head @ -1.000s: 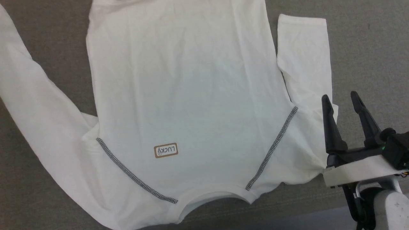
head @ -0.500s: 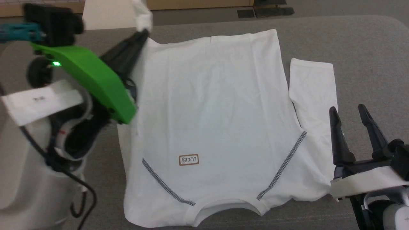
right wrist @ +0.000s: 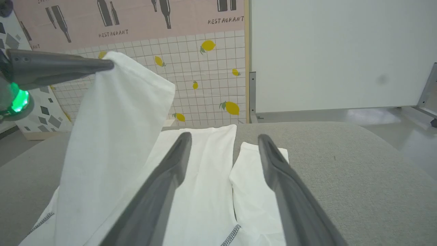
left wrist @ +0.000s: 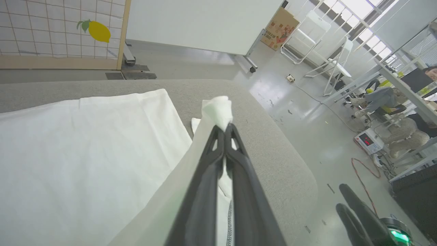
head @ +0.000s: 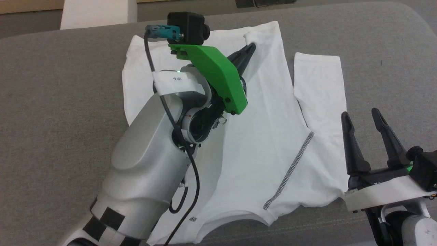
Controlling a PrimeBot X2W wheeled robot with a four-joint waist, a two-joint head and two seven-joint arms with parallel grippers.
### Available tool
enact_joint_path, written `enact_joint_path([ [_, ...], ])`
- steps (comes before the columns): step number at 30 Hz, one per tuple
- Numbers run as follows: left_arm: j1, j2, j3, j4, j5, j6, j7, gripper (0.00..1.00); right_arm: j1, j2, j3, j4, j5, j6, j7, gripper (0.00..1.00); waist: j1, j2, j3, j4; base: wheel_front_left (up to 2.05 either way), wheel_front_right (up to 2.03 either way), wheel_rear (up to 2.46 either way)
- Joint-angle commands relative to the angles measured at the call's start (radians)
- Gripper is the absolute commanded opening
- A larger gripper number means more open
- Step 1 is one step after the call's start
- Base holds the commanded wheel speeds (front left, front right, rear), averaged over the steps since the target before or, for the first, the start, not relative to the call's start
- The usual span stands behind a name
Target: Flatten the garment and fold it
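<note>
- Grey cloth covers the bench [head: 61, 102], which is bare at its left. The white shirt [head: 269, 112] lies flat in the middle, collar toward the robot and hem at the far side, so its long axis runs away from the robot.
- Left end effector [head: 252, 46] hangs above the shirt's far half, fingers pressed together on the cuff of the left sleeve [left wrist: 216, 109]. The sleeve drapes from that pinch down across the shirt's body.
- Likely next move: lay this sleeve flat over the body. The landing spot is below the pinch and toward the robot, with nothing in the way.
- Right sleeve [head: 319, 85] lies straight beside the body, with a narrow strip of bench between them.
- Right end effector [head: 360, 113] is the nearer one to that sleeve. It sits by the shoulder with fingers spread, holding nothing.
</note>
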Motion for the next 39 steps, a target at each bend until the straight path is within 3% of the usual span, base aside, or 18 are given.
enact_joint_path([
  [1,-0.031,-0.007,-0.012,0.046,0.000,0.001,-0.022,0.00,-0.019,0.001,0.009,0.006,0.009,-0.002,-0.011,1.00,0.0001,-0.0001,0.051,-0.050,0.00,0.00,0.00],
  [14,-0.198,-0.018,-0.198,0.432,0.001,-0.013,-0.131,0.00,-0.106,0.001,0.110,0.097,0.060,-0.002,-0.076,1.00,0.0001,-0.0001,0.183,-0.165,0.00,0.00,0.00],
  [23,-0.220,-0.018,-0.364,0.499,-0.093,-0.039,-0.134,0.00,-0.152,0.001,0.164,0.183,0.099,-0.002,-0.135,1.00,0.0001,-0.0001,0.224,-0.240,0.00,0.00,0.00],
  [24,-0.218,-0.018,-0.377,0.502,-0.105,-0.041,-0.134,0.13,-0.154,0.001,0.164,0.190,0.101,-0.002,-0.139,1.00,0.0001,-0.0001,0.223,-0.244,0.00,0.00,0.00],
  [25,-0.215,-0.018,-0.393,0.506,-0.121,-0.045,-0.134,0.71,-0.156,0.001,0.163,0.197,0.101,-0.002,-0.144,1.00,0.0001,-0.0001,0.222,-0.248,0.00,0.00,0.00],
  [26,-0.215,-0.018,-0.408,0.508,-0.130,-0.049,-0.132,1.00,-0.156,0.001,0.161,0.202,0.101,-0.002,-0.147,1.00,0.0001,-0.0001,0.221,-0.249,0.00,0.00,0.00],
  [32,-0.235,-0.018,-0.444,0.493,-0.192,-0.062,-0.207,1.00,-0.150,0.001,0.129,0.218,0.087,-0.002,-0.150,1.00,0.0001,-0.0001,0.195,-0.218,0.00,0.00,0.00],
  [39,-0.237,-0.012,-0.383,0.409,-0.244,-0.088,-0.433,1.00,-0.147,0.001,0.074,0.199,0.049,-0.002,-0.124,1.00,0.0001,-0.0001,0.145,-0.135,0.00,0.00,0.00],
])
